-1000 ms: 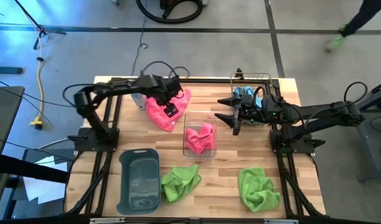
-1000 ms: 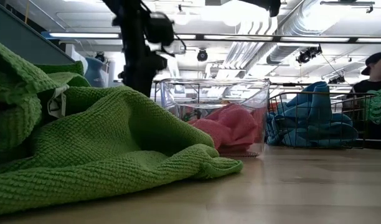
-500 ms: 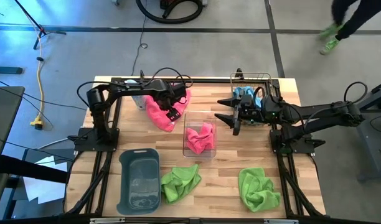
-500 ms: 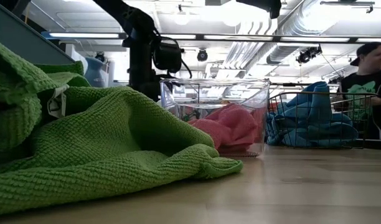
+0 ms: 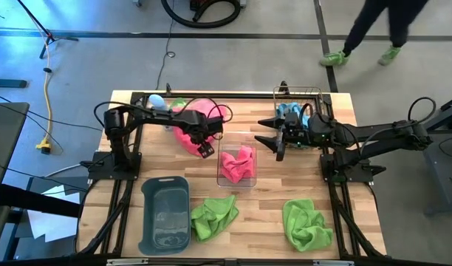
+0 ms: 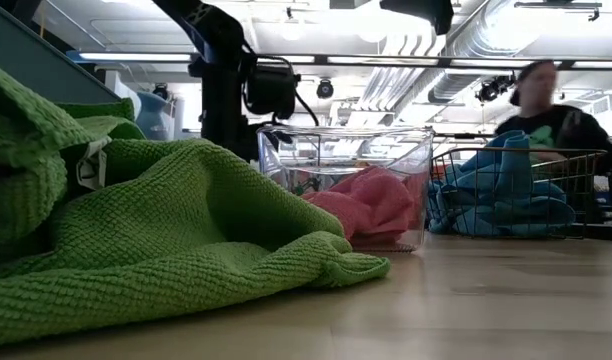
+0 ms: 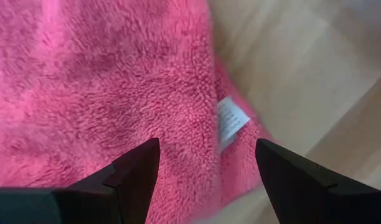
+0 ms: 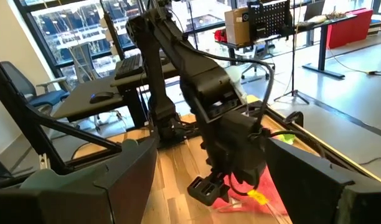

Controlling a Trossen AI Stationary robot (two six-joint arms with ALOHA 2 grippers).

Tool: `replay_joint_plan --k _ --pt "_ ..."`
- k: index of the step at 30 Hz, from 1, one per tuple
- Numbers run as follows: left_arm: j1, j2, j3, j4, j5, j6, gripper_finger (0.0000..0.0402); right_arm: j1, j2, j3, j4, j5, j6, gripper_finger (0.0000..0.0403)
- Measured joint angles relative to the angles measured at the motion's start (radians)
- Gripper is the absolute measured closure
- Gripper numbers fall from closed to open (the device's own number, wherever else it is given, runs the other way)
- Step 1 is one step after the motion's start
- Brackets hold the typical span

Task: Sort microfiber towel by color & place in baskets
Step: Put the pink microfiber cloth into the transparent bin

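Note:
A hot pink towel (image 5: 186, 127) lies flat on the table near its far edge, its white tag (image 7: 231, 121) at the edge by the bare wood. My left gripper (image 5: 204, 142) (image 7: 206, 158) is open just above that edge, fingers on either side of the tag. A second pink towel (image 5: 237, 164) lies in the clear bin (image 5: 221, 159). Blue towels (image 5: 292, 112) fill the wire basket (image 5: 314, 92). My right gripper (image 5: 269, 137) (image 8: 203, 186) hangs open beside that basket. Two lime green towels (image 5: 215, 214) (image 5: 307, 225) lie near the near edge. The grey tub (image 5: 165, 214) is empty.
A pale blue bottle (image 5: 158, 100) stands at the far edge behind my left arm. In the low view a green towel (image 6: 136, 230) fills the foreground and hides my left gripper's fingers. A person (image 5: 370, 29) walks on the floor beyond the table.
My left gripper has moved toward the table's near edge and the clear bin, along the pink towel to its tagged edge. The person beyond the table has walked toward the left.

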Motion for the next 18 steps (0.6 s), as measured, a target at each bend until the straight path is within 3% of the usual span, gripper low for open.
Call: replay_joint_plan --k 8,14,18 --pt "-0.003 0.000 -0.019 0.036 -0.014 -0.036 0.0168 0.000 0.000 0.000 -0.003 0.000 0.000 0.0107" --pt "-0.008 0.004 -0.019 0.038 -0.039 -0.027 0.0262 0.000 0.000 0.000 -0.003 0.000 0.017 0.0107" --pt "-0.008 0.004 -0.019 0.043 -0.038 0.007 0.0349 0.000 0.000 0.000 -0.004 0.000 0.026 0.0107"
